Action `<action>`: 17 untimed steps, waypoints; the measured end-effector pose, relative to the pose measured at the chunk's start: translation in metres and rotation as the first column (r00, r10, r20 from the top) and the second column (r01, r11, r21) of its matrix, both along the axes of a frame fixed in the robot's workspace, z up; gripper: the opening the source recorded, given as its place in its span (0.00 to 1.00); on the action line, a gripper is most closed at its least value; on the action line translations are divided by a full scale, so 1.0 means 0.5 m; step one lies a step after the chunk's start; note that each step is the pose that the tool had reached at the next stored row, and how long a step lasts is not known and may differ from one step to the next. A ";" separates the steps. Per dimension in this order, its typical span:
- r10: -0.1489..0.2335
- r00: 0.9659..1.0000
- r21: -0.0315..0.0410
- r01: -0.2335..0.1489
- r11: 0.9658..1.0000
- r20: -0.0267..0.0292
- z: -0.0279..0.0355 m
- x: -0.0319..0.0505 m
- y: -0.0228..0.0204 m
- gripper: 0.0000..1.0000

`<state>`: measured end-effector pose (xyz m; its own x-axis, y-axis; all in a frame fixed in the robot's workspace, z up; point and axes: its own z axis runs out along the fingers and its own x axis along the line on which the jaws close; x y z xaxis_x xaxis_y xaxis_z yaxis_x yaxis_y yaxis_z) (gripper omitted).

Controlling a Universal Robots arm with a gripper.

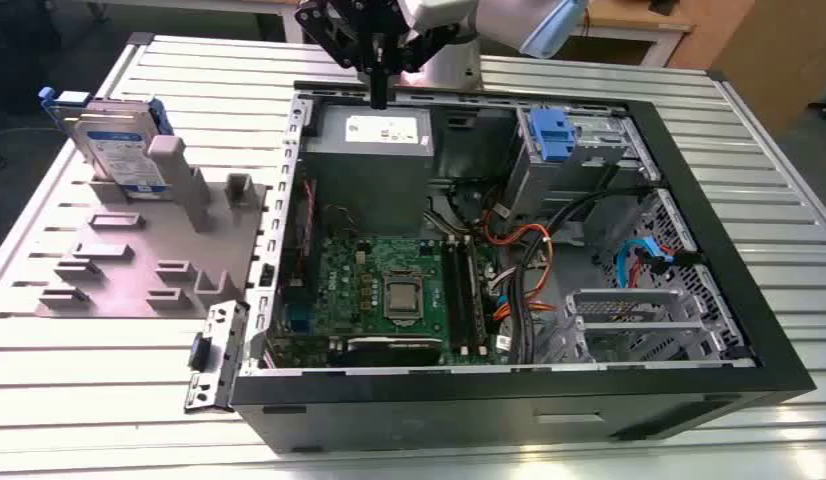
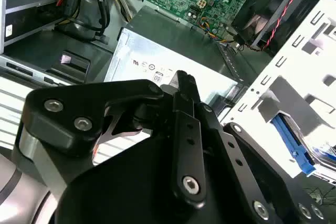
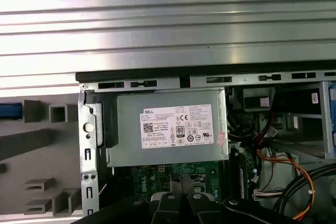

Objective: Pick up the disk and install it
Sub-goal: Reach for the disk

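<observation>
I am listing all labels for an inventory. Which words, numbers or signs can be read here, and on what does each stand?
Nothing can be quoted with certainty.
Sticker on the grey box: a logo, rows of fine print and marks, too small to quote safely.
Label on the disk, white and blue: print too small to read.
Board: white markings, too small to read.
</observation>
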<state>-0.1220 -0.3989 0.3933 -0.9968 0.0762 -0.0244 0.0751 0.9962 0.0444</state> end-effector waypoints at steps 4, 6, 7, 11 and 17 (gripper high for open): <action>0.000 1.000 0.000 0.000 1.000 0.000 0.000 0.000 0.0000 0.11; 0.000 1.000 0.000 0.000 1.000 0.000 0.000 -0.002 0.0000 0.11; 0.000 1.000 0.000 0.000 1.000 0.000 0.000 -0.003 0.0000 0.11; 0.000 1.000 0.000 0.000 1.000 0.000 0.000 -0.004 0.0000 0.11; 0.000 1.000 0.000 0.000 1.000 0.000 0.000 -0.011 0.0000 0.11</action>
